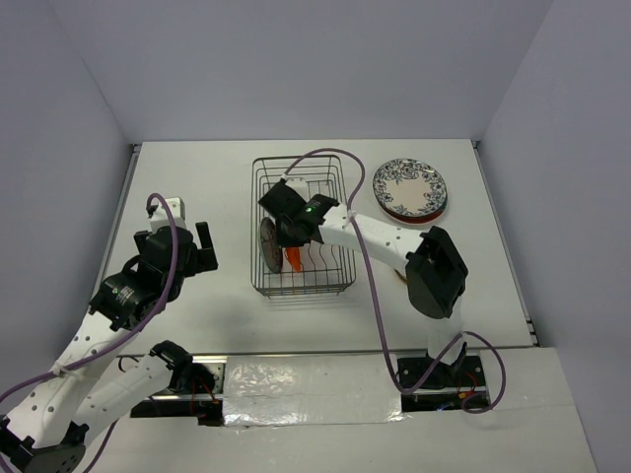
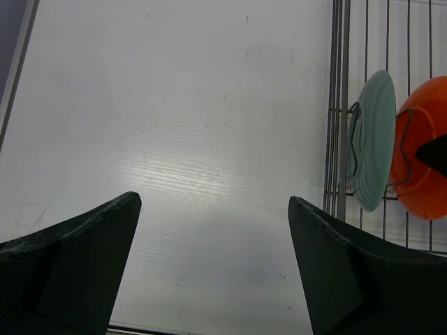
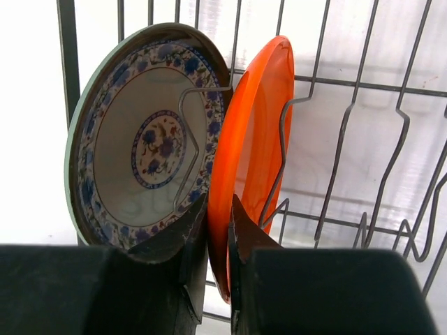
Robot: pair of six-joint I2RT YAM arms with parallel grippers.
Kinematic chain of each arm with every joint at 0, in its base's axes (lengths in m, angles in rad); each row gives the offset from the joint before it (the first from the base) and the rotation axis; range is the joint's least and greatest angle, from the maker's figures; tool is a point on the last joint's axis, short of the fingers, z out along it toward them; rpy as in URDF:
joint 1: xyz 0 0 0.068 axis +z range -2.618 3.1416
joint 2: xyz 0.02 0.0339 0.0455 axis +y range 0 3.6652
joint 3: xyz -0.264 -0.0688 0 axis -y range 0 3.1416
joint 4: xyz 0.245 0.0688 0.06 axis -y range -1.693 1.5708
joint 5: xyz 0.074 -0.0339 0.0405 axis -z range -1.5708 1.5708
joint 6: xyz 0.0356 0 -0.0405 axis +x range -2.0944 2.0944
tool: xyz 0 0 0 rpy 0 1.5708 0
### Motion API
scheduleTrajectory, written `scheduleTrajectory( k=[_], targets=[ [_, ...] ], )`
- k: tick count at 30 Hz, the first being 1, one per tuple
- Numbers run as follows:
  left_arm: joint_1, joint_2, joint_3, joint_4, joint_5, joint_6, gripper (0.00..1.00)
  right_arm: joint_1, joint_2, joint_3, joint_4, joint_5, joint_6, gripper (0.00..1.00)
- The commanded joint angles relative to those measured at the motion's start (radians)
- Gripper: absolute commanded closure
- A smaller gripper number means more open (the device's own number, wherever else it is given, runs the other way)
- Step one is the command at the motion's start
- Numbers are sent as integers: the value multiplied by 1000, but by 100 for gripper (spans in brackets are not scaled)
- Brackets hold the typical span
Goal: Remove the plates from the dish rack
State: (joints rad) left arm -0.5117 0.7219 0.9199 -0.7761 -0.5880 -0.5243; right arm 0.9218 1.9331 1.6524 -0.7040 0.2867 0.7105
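Note:
The dark wire dish rack (image 1: 301,172) stands at the table's middle. Two plates stand upright in it: a red-orange plate (image 3: 248,150) and, beside it, a pale teal plate with a blue floral inside (image 3: 143,139). My right gripper (image 3: 218,216) is shut on the rim of the red-orange plate, one finger on each face. In the top view that gripper (image 1: 292,236) is inside the rack over the orange plate (image 1: 294,259). My left gripper (image 2: 213,209) is open and empty over bare table left of the rack; both plates show in its view (image 2: 374,139), (image 2: 422,157).
A stack of plates topped by a white one with dark floral pattern (image 1: 408,187) lies flat to the right of the rack. White walls close in the table at the back and both sides. The right arm's cable arcs over the rack.

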Motion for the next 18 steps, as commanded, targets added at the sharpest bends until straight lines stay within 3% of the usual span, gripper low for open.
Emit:
scheduleTrajectory(
  k=[1,2,3,11,18],
  targets=[
    [4,-10,-4,41,1,15,1,-4,-68,-32,69,-24,38,84],
    [4,-10,-6,41,-1,14,1,-3,-86,-32,70,-21,44,95],
    [4,-10,-4,43,2,15,1,-3,-97,-36,72,-18,46,96],
    [4,-7,-6,41,1,15,1,-5,-170,23,17,18,35,95],
    [4,-6,-6,41,1,14,0,-9,-335,81,-64,110,-8,95]
  ],
)
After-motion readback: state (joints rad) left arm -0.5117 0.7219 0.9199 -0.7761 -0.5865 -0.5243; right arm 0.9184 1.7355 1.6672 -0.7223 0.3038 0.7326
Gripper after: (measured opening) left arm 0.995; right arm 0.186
